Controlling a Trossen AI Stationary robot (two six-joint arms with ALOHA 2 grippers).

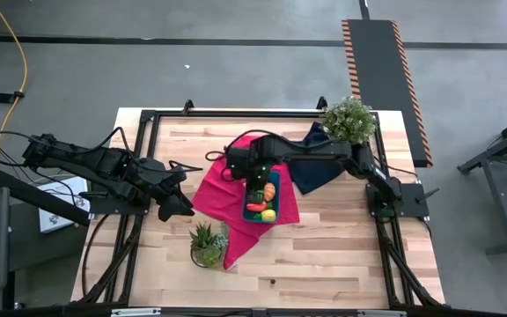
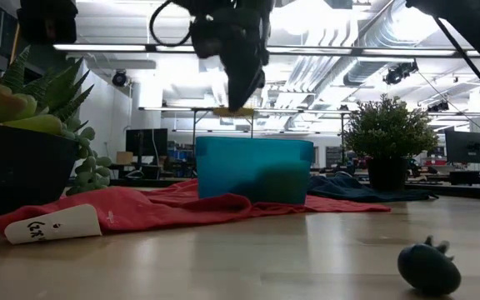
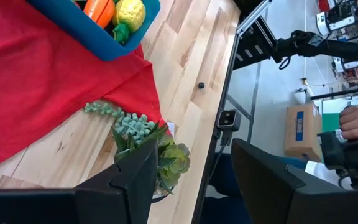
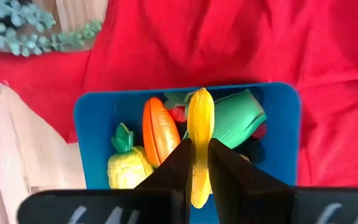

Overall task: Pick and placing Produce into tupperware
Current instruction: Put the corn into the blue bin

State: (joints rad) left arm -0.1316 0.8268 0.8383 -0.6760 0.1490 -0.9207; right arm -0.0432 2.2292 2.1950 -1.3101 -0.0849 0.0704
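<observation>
The teal-blue tupperware (image 1: pixel 274 188) sits on a red cloth (image 1: pixel 214 189) mid-table. It holds an orange piece (image 4: pixel 157 127), a yellow pineapple-like piece (image 4: pixel 128 167) and a green piece (image 4: pixel 238 115). My right gripper (image 4: pixel 200 144) hovers straight above the tub (image 2: pixel 252 171), shut on a long yellow piece (image 4: pixel 201 112). In the low view that gripper (image 2: pixel 242 87) stands clear of the tub's rim. My left gripper (image 1: pixel 176 209) waits open to the left of the cloth, and its fingers (image 3: pixel 132 180) frame a small succulent (image 3: pixel 166 158). My right gripper pinches the long yellow piece (image 4: pixel 199 158) between its two fingers, about its middle to near half. The fingers come from above, pointing down. The piece is lifted clear above the tub and lies about level under the fingertips (image 2: pixel 233 110).
A potted succulent (image 1: pixel 207 242) stands beside the cloth's near corner, close to the left gripper. A bushy potted plant (image 1: pixel 349 119) and a dark navy cloth (image 1: pixel 315 167) lie at the far right. A small dark object (image 2: pixel 427 267) rests on the bare wood near the front edge.
</observation>
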